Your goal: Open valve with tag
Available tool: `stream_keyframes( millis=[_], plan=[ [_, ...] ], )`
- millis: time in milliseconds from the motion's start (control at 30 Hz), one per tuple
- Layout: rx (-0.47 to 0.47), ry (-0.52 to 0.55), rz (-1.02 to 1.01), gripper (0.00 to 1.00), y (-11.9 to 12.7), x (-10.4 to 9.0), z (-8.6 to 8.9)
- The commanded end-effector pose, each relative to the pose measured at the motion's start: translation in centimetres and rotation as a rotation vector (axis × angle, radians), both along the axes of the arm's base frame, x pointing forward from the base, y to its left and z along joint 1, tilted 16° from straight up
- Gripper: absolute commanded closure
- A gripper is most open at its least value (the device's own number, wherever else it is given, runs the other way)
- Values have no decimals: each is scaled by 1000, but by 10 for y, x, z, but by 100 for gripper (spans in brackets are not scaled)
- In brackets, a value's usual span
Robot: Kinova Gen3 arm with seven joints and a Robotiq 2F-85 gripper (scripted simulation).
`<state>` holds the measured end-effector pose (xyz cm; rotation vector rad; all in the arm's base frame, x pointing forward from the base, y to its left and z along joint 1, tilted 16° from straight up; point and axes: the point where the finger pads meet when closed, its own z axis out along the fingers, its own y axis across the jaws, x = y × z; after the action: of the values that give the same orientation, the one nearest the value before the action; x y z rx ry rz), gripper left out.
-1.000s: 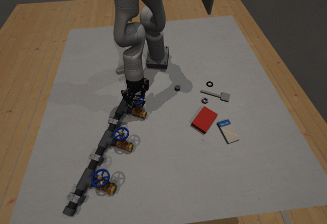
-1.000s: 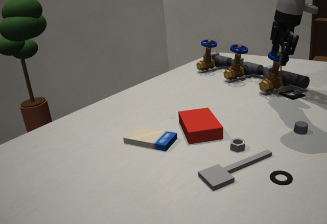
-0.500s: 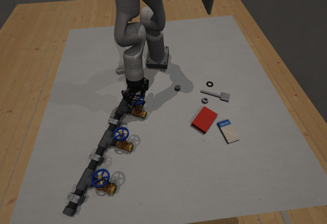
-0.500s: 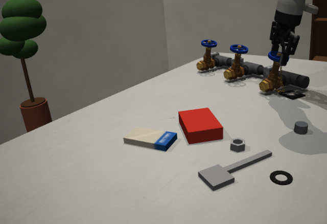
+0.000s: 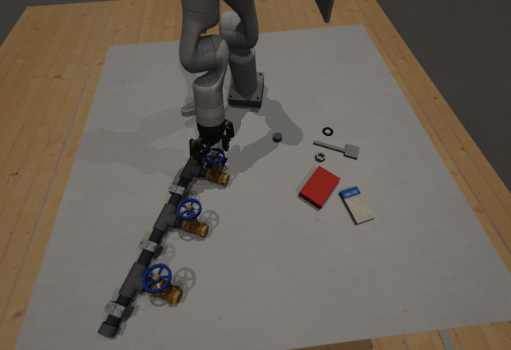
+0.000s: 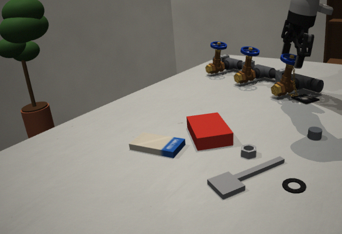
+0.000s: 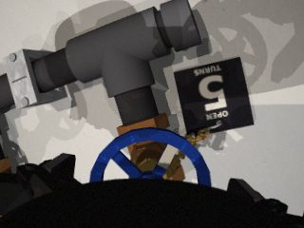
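Three brass valves with blue handwheels stand along a dark grey pipe (image 5: 156,230). The valve nearest the arm's base has its handwheel (image 5: 214,157) directly under my gripper (image 5: 211,143); it also shows in the exterior view (image 6: 288,59) and the wrist view (image 7: 151,157). A gold chain ties a black tag (image 7: 214,95) to it, reading "OPEN 5 TURNS"; the tag lies flat on the mat (image 6: 304,98). My gripper (image 6: 295,52) is open, its fingers straddling the wheel's rim without closing on it. The middle valve (image 5: 189,211) and the far valve (image 5: 156,276) stand apart from it.
To the right of the pipe lie a red block (image 5: 319,185), a blue-and-cream box (image 5: 356,204), a hex nut (image 5: 322,155), a grey paddle-shaped piece (image 5: 338,148), a black washer (image 5: 327,128) and a small dark cylinder (image 5: 277,136). The arm's base (image 5: 247,94) stands behind.
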<state>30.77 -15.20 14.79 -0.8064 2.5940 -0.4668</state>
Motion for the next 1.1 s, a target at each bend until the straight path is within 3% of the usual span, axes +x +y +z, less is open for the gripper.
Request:
stream_keyframes(
  millis=[0,1067],
  plan=[
    [-1,-1,0,0,0,0,0],
    [28,-14,-56,0,0,0,0]
  ],
)
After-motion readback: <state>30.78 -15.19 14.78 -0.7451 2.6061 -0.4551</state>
